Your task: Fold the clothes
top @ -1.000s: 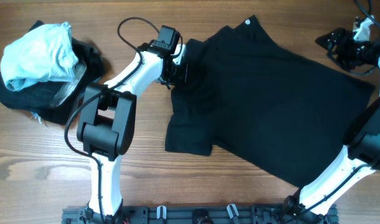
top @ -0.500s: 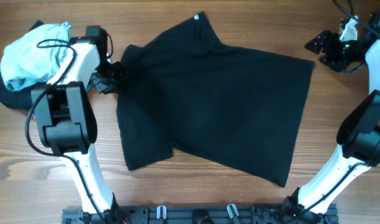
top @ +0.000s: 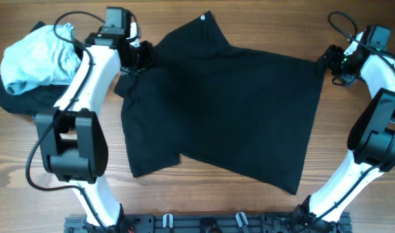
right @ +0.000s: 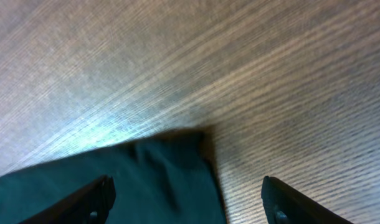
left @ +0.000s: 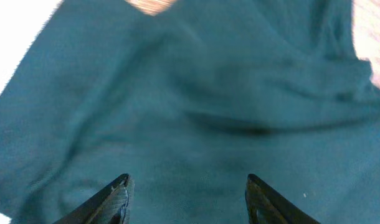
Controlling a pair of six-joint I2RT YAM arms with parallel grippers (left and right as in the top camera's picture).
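The clothes, a black T-shirt [top: 230, 110], lie spread across the middle of the table, with a small white neck label [top: 204, 17] at the far edge. My left gripper [top: 140, 58] hovers over the shirt's upper left sleeve area. In the left wrist view this gripper [left: 187, 183] is open, and dark fabric [left: 196, 106] fills the frame below it with nothing pinched. My right gripper [top: 332, 65] is at the shirt's far right corner. It [right: 187, 186] is open too, and that corner of the shirt [right: 152, 174] lies on the wood between its fingers.
A pale blue garment [top: 39, 55] sits bunched on a dark garment [top: 16, 97] at the far left, close behind the left arm. Bare wooden table [top: 353, 19] shows around the shirt. A black rail [top: 204, 223] runs along the front edge.
The shirt was dragged left, then stayed put. My left gripper let go of the fabric, opened and shifted right over the sleeve. My right gripper moved in to the shirt's far right corner.
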